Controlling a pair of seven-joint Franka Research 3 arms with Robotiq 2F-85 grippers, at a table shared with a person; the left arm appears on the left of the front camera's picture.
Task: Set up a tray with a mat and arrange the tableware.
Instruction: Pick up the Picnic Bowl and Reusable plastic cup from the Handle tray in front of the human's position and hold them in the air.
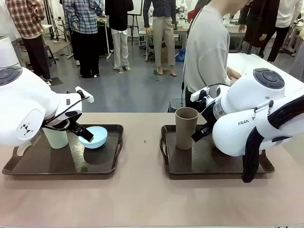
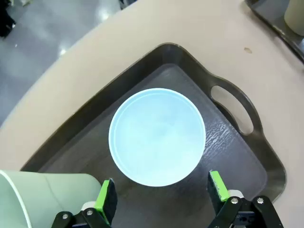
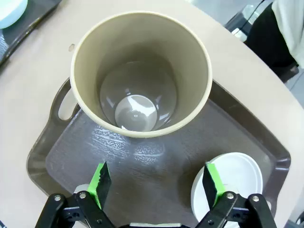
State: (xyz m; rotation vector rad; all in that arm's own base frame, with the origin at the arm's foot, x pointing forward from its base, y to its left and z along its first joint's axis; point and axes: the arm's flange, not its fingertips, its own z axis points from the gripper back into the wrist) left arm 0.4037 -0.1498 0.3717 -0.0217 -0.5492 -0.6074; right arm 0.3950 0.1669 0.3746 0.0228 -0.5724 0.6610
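Observation:
On the left tray (image 1: 61, 173) a mint green tumbler (image 1: 56, 137) stands beside a light blue bowl (image 1: 93, 137). My left gripper (image 1: 81, 133) hovers over that bowl (image 2: 156, 137), open, with its green pads (image 2: 105, 198) on either side of the bowl's near edge and the green tumbler (image 2: 42, 197) close by. No mat lines this tray (image 2: 266, 156). The right tray (image 1: 213, 173) holds a brown tumbler (image 1: 186, 127). Just to the right of the brown tumbler (image 3: 140, 71) my right gripper (image 3: 154, 183) is open and empty. A pale white bowl (image 3: 237, 178) sits by one finger.
A person in a light top (image 1: 207, 52) stands at the far side, behind the right tray. Bare table (image 1: 142, 190) lies between the two trays and along the near edge. Other people stand farther back in the room.

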